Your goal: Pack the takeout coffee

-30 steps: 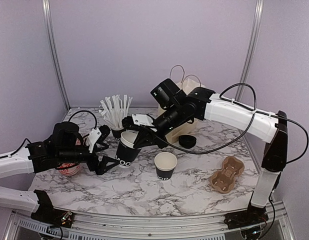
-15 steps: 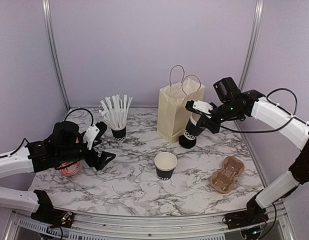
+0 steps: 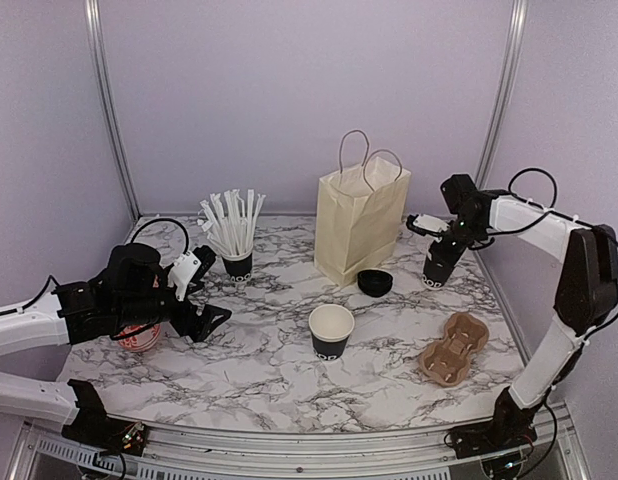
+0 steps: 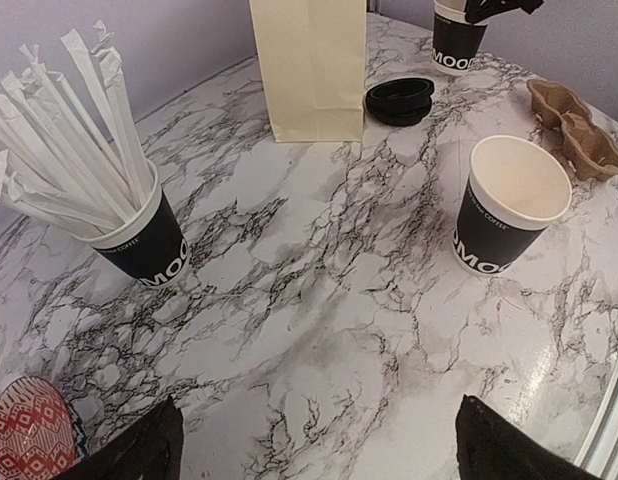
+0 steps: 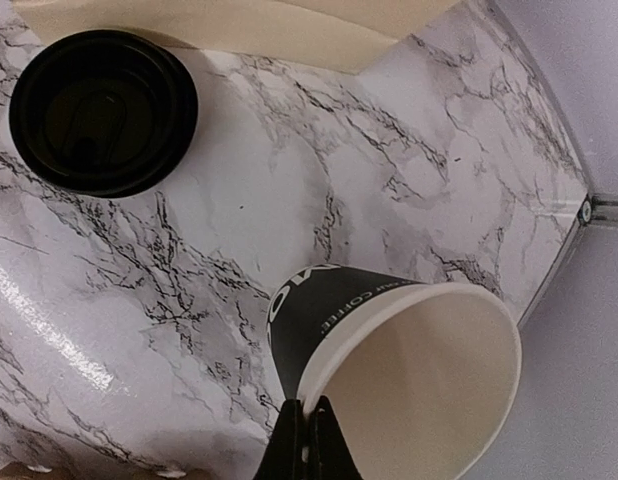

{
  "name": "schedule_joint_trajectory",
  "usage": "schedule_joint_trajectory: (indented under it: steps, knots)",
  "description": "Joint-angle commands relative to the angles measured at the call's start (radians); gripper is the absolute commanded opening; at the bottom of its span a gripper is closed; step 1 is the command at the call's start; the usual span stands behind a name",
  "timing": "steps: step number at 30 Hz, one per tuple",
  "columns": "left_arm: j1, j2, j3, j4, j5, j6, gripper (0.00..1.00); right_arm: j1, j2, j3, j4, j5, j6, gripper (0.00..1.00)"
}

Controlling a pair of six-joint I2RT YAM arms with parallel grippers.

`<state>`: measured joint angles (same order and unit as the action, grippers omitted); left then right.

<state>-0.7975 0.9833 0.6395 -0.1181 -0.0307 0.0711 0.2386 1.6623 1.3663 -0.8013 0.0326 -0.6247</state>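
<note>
My right gripper (image 3: 436,238) is shut on the rim of a takeout coffee cup (image 3: 440,265), black with white lettering and no lid on it. It holds the cup low over the table, right of the cream paper bag (image 3: 361,222). In the right wrist view the fingers (image 5: 307,432) pinch the cup's wall (image 5: 334,310), one inside and one outside. A black lid (image 3: 375,283) lies by the bag's foot and also shows in the right wrist view (image 5: 102,110). My left gripper (image 3: 197,300) is open and empty at the left, its fingertips (image 4: 139,450) wide apart over bare marble.
A second open cup (image 3: 331,330) stands mid-table. A cup of white wrapped straws (image 3: 236,258) stands at the back left. A brown cardboard cup carrier (image 3: 454,347) lies at the front right. A red patterned thing (image 3: 139,338) sits under my left arm.
My right arm carried the cup from the middle left, near my left gripper, across past the bag to its right side and lowered it. My left arm has stayed almost still.
</note>
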Motion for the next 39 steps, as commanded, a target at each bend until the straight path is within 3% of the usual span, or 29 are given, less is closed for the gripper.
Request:
schedule_joint_trajectory:
  steps: [1,9,13,16,25,31,39]
  knots:
    - [0.006,0.003,0.031,-0.028,0.012,0.008,0.95,-0.06,0.037,0.063,0.013,0.018,0.044,0.0]
    - [0.006,0.007,0.031,-0.028,0.024,0.008,0.95,-0.081,0.104,0.054,0.011,0.019,0.047,0.04]
    - [0.006,0.006,0.029,-0.029,0.025,0.009,0.95,-0.079,0.075,0.099,-0.042,0.006,0.08,0.31]
    - [0.006,0.007,0.029,-0.03,0.025,0.01,0.95,-0.046,0.012,0.115,-0.05,0.001,0.097,0.45]
    - [0.006,0.013,0.033,-0.033,0.026,-0.003,0.95,0.227,-0.053,0.003,0.012,-0.159,-0.117,0.4]
    - [0.006,0.039,0.056,-0.06,0.05,-0.007,0.96,0.35,0.107,0.116,0.0,-0.046,-0.096,0.39]
    - [0.006,0.033,0.056,-0.067,0.037,-0.018,0.96,0.373,0.254,0.194,0.001,0.082,-0.084,0.43]
